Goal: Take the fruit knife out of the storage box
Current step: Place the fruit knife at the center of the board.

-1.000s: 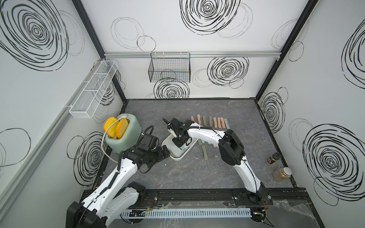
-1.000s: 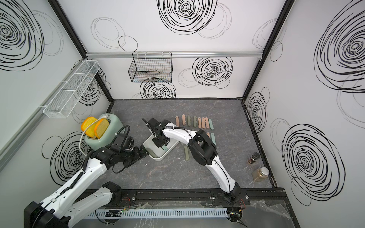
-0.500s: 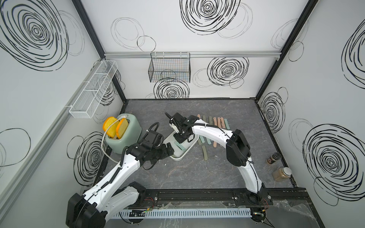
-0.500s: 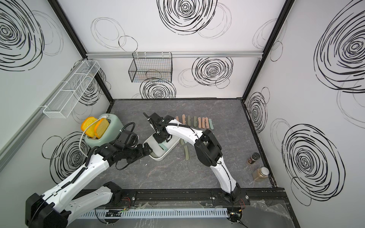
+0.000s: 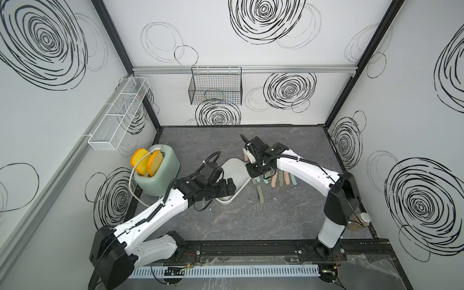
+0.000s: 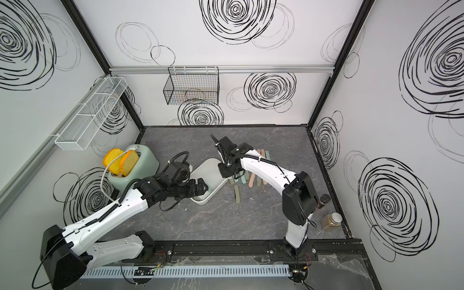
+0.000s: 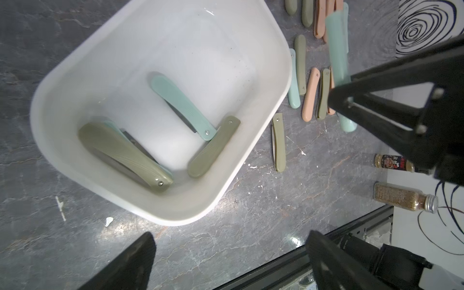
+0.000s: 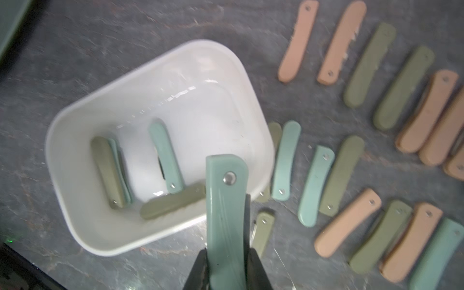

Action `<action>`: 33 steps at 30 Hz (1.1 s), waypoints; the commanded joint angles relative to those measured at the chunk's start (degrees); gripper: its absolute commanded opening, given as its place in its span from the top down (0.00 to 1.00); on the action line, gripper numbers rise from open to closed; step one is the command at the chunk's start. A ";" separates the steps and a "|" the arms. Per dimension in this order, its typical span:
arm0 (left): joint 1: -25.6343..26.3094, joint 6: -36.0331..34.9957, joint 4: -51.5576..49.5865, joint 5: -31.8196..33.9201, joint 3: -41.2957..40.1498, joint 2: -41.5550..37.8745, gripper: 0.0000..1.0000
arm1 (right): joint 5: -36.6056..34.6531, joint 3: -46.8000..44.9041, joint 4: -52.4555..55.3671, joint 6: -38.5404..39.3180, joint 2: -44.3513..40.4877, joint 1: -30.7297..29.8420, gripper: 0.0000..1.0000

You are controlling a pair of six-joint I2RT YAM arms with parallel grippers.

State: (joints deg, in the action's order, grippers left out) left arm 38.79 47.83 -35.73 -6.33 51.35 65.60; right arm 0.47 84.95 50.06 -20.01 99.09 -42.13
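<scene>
Currently, top views: the storage box (image 5: pixel 237 169) sits askew on the grey table (image 5: pixel 251 221), just right of the green toaster (image 5: pixel 160 175). The left gripper (image 5: pixel 227 188) hovers over the box's near end, jaws spread wide with nothing between them. The right gripper (image 6: pixel 227 173) hangs at the box's far right rim, pointing down; what it grips is too small to make out from here. Loose folded knives (image 6: pixel 253 179) lie in rows on the table right of the box

Left wrist view: the left fingers (image 7: pixel 130 261) stand far apart and empty, above the table just outside the box rim. Inside the box are one teal knife (image 7: pixel 182 103) flat on the floor, one olive knife (image 7: pixel 213 147) meeting its rivet end, and a second olive knife (image 7: pixel 125 150) stacked over another teal one by the wall. The right gripper shows as a black frame beyond the rim, and the teal fruit knife (image 7: pixel 337 50) sticks out of it above the loose knives, not inside the box. Two spice bottles (image 7: pixel 404 200) show by the wall

Right wrist view: the right fingers (image 8: pixel 200 268) are clenched on the fruit knife's folded handle, rivet end pointing away from the wrist. The knife is raised and touches nothing else; its end lines up with the box rim nearest the rows. Slight blur
</scene>
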 commanded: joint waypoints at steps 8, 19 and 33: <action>8.00 -2.25 7.68 3.26 5.93 10.21 0.02 | 2.52 -22.77 -4.57 -5.54 -14.76 6.85 0.79; 10.94 -5.89 11.44 3.21 7.80 17.59 0.02 | 8.69 -33.71 -13.46 -8.46 -14.01 7.95 0.80; 11.04 -7.08 14.20 -0.67 7.27 16.67 0.02 | 11.01 -37.85 -19.08 -9.52 -9.74 9.25 0.72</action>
State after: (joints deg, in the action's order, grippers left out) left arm 49.52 42.06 -24.34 -5.63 57.89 83.15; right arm 11.31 47.46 32.29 -28.88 88.77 -33.32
